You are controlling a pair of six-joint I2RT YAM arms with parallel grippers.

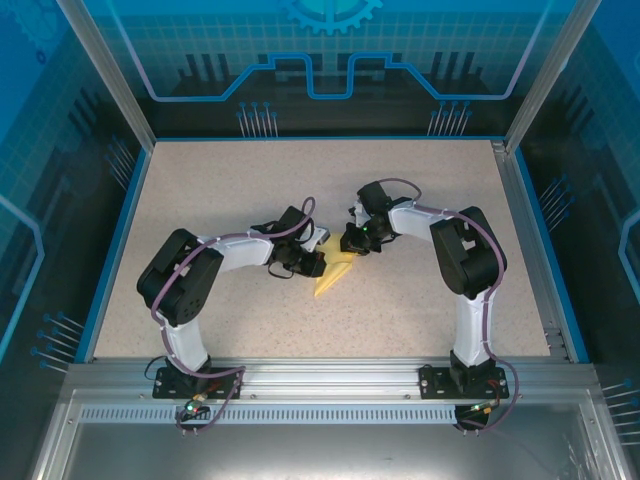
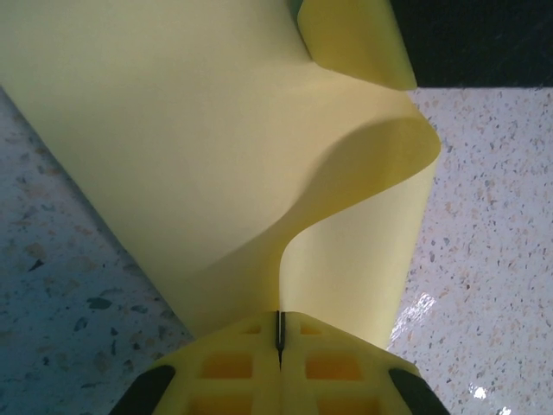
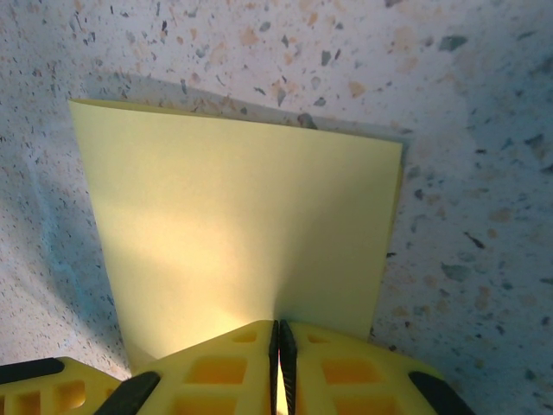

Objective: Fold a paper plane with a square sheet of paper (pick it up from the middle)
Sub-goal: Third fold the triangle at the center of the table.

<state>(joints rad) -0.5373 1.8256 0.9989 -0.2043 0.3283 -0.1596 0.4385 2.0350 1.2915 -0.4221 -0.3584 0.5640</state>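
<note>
We see left gripper (image 2: 278, 333) clamped shut on the square sheet of paper (image 2: 199, 147), right gripper (image 3: 278, 337) pinching it too. Sheet sits mid-table (image 1: 430, 200) between them, grippers covering part of it from above. Left wrist view shows a curled wave, right wrist a flat face. Overhead: a pointed tip, blue walls (image 1: 330, 60) around.

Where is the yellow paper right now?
In the top view the paper is at the middle of the table, pinched by the left gripper on its left and the right gripper on its right.
</note>
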